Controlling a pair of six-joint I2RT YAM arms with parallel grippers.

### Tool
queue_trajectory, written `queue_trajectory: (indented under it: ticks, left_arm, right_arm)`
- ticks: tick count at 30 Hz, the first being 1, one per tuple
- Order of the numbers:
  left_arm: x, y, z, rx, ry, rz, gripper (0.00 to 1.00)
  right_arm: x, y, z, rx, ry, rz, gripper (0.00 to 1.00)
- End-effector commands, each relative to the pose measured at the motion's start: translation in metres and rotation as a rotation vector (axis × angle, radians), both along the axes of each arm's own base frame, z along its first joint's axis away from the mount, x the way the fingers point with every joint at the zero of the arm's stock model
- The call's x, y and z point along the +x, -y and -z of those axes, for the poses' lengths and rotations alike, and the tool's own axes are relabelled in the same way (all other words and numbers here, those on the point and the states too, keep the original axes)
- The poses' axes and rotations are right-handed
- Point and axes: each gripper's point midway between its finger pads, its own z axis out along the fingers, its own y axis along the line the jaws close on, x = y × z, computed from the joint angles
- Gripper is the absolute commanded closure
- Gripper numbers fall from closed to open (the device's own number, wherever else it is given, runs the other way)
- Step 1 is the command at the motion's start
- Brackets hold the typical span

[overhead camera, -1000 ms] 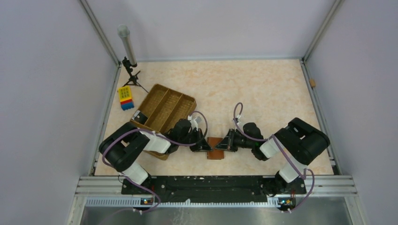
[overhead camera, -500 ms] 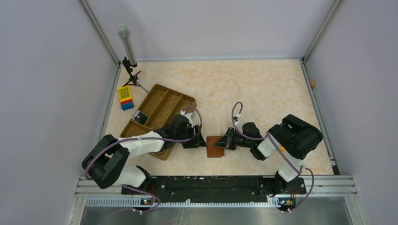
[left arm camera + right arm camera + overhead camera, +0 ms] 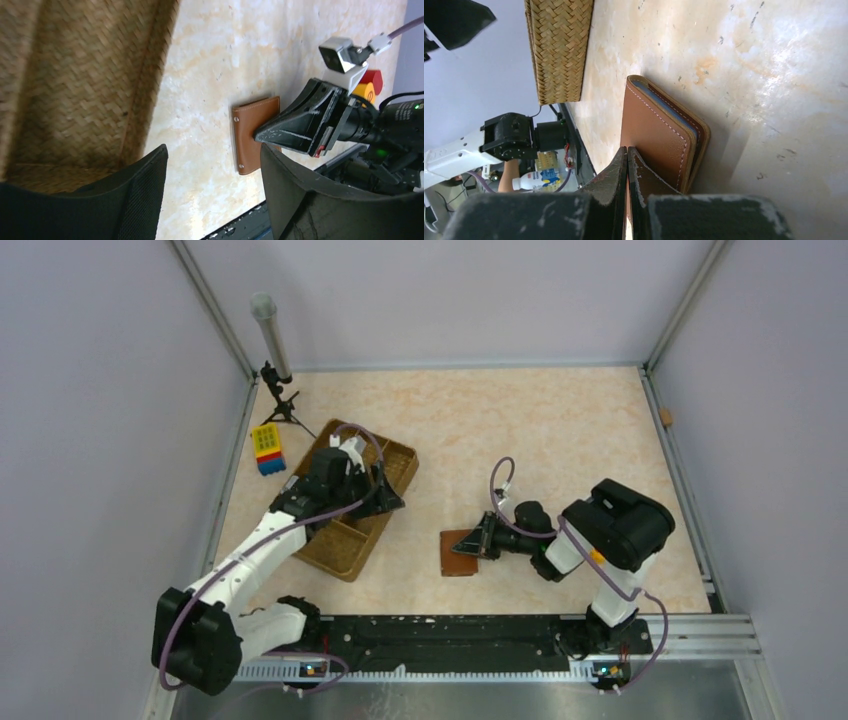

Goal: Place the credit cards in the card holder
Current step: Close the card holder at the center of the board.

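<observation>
Overhead view:
- Card holder (image 3: 458,562) lies flat on the marbled surface (image 3: 540,440), near the front edge. It sits between the two arms and is well apart from the woven tray (image 3: 345,545).
- Right end effector (image 3: 472,543) reaches in from the right, its tip over the holder's right part.
- Left end effector (image 3: 390,498) hangs over the tray's far right compartment, well away from the holder.
- Yellow-and-blue toy block (image 3: 267,448) with coloured buttons sits by the left wall, just beyond the tray. A small tripod (image 3: 283,400) carrying a grey tube stands behind it.

Left wrist view:
- Left end effector (image 3: 213,150): fingers (image 3: 140,195) stand wide apart with nothing between them.
- The tray's woven wall (image 3: 150,85) fills the left side. Holder (image 3: 252,132) lies beyond on bare surface, showing stitched edges and two rivets.
- Right end effector (image 3: 295,127) lies across the holder's right edge.

Right wrist view:
- Right end effector (image 3: 627,167): fingers pressed together with no gap, tips resting against the holder's brown cover (image 3: 654,135). It is not clamped around anything.
- The holder appears closed. A bluish-grey credit card (image 3: 670,112) shows as a thin edge between the leather layers; how many cards are inside cannot be told.
- The tray's end (image 3: 559,45) is visible further off.
</observation>
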Motion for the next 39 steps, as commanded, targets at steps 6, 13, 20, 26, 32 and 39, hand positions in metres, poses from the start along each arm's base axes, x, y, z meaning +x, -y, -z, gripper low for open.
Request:
queue_trajectory:
  ticks: [6,13,20,26,32,39]
  left_arm:
    - [0.023,-0.065,-0.035,0.137,0.136,-0.095,0.25]
    - [0.038,-0.104,-0.048,0.157,0.213,-0.207,0.20]
    - [0.041,-0.116,-0.054,0.174,0.238,-0.237,0.11]
    - [0.040,-0.124,-0.064,0.205,0.273,-0.245,0.03]
    - [0.034,-0.141,-0.065,0.277,0.287,-0.310,0.01]
    - [0.027,-0.161,-0.071,0.354,0.320,-0.389,0.01]
  right_arm:
    - [-0.063,0.102,0.140,-0.588,-0.334,0.096,1.00]
    - [-0.042,0.087,0.123,-0.552,-0.245,0.063,1.00]
    - [0.017,0.051,0.019,-0.470,0.045,0.010,1.00]
    - [0.058,0.015,-0.087,-0.357,0.305,-0.062,0.97]
    - [0.082,0.043,-0.116,-0.483,0.348,0.042,0.65]
    - [0.097,0.096,-0.104,-0.662,0.316,0.182,0.38]
